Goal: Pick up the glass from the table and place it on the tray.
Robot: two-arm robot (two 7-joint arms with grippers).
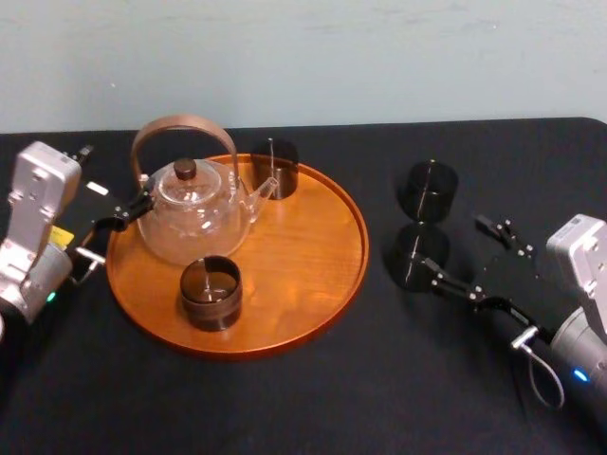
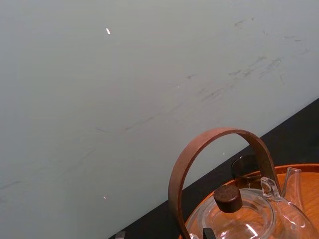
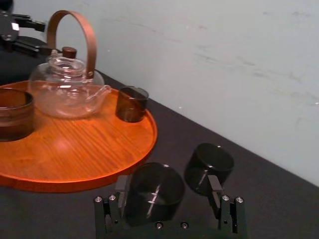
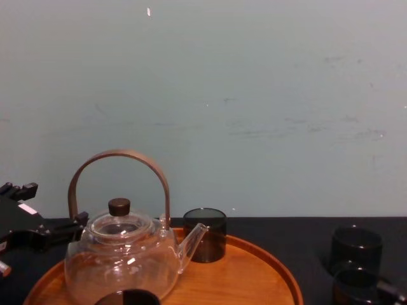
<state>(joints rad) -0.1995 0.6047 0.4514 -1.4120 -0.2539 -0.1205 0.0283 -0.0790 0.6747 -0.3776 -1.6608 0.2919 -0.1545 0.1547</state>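
Two dark glasses stand on the black table (image 1: 313,398) to the right of the tray (image 1: 313,256). The near glass (image 1: 415,254) (image 3: 149,191) sits between the spread fingers of my right gripper (image 1: 457,248) (image 3: 167,191), which is open and raised above the table. I cannot tell whether a finger touches the glass. The far glass (image 1: 432,188) (image 3: 209,167) stands just beyond it. My left gripper (image 1: 116,178) (image 4: 44,213) is open and hovers at the tray's left edge, beside the teapot (image 1: 194,209).
The round wooden tray carries a glass teapot with a brown hoop handle (image 2: 219,149) and two dark glasses, one at the back (image 1: 275,167) (image 4: 205,234) and one at the front (image 1: 211,292). A pale wall (image 4: 254,95) rises behind the table.
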